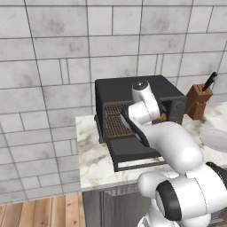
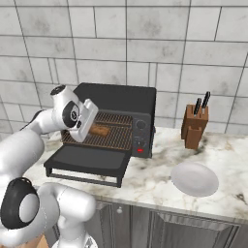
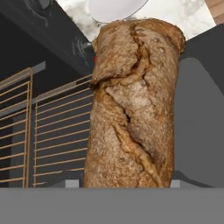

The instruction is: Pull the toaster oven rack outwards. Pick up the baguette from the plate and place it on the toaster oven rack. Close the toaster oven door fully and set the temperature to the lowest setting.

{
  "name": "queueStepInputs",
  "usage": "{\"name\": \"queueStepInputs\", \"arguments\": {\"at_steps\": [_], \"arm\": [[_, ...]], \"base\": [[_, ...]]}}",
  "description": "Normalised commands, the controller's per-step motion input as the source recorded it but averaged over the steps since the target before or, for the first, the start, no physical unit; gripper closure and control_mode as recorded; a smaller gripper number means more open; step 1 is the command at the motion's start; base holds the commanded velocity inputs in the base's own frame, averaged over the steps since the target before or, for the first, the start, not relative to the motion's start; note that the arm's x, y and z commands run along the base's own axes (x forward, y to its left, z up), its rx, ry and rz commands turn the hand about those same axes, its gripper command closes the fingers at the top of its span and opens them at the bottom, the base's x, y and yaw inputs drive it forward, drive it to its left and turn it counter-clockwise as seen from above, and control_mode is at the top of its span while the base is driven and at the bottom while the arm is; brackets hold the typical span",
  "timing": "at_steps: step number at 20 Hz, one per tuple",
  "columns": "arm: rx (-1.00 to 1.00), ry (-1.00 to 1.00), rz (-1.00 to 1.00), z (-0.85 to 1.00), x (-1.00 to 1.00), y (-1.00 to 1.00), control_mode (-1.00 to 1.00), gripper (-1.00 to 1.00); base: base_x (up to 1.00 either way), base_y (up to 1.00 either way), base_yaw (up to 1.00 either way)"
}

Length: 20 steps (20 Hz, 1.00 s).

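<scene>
Marble counter (image 2: pixel 160 181) against grey tile: the toaster oven (image 2: pixel 121 121) stands with its toaster oven door (image 2: pixel 89 162) folded down, and the gripper (image 2: pixel 89 130) grasps the baguette (image 2: pixel 100 130) just over the toaster oven rack (image 2: pixel 114 136). Nearby, a white plate (image 2: pixel 194 178) sits bare.

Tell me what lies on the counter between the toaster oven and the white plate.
Nothing: in the right base view the marble counter is bare between the toaster oven and the white plate. The knife block stands farther back.
</scene>
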Motion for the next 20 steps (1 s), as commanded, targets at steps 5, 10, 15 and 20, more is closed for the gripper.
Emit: {"name": "queueStepInputs", "arguments": {"at_steps": [5,10,15,20], "arm": [[0.00,-0.02,0.04,-0.20,0.35,0.00,-1.00,1.00],[0.00,-0.01,0.00,-0.14,0.26,0.02,-1.00,1.00],[0.01,0.00,0.00,-0.18,0.11,0.00,-1.00,1.00],[0.01,0.00,0.00,-0.25,0.07,0.00,-1.00,1.00]], "base": [[0.00,0.00,0.00],[0.00,0.00,0.00],[0.00,0.00,0.00],[0.00,0.00,0.00]]}}
